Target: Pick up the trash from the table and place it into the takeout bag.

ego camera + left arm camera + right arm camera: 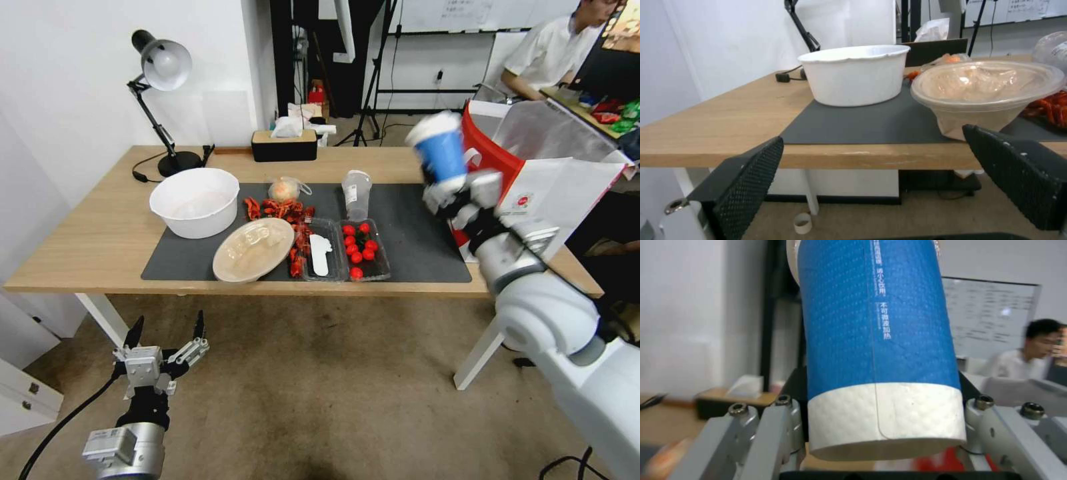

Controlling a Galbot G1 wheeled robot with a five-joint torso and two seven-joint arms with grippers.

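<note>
Trash on the long light-wood table (93, 233) lies mostly on its dark grey mat (413, 233). Nearest the robot, the left claw (167, 337) is held level in front of the table's front edge, slightly higher than the table top, its black fingers (746, 186) spread apart and grasping nothing. On the mat's front edge rests a beige round plate (253, 249) under a clear film, tilted, with two clear plastic trays (343, 249) beside it, one holding red cherry tomatoes (358, 247). Red crayfish shells (283, 210) are strewn just behind the plate. A white round bowl (195, 200) stands left of them, a small knotted clear bag (285, 189) and a clear plastic cup (357, 193) farther back. To the right, the right claw (460, 193) is raised above the table and clenched on the white base of a blue paper cup (440, 153), held tilted just beside the open mouth of the red-and-white paper takeout bag (533, 187), which stands at the table's right end. A black tissue box (285, 145) and a black desk lamp (160, 107) sit along the far edge.
</note>
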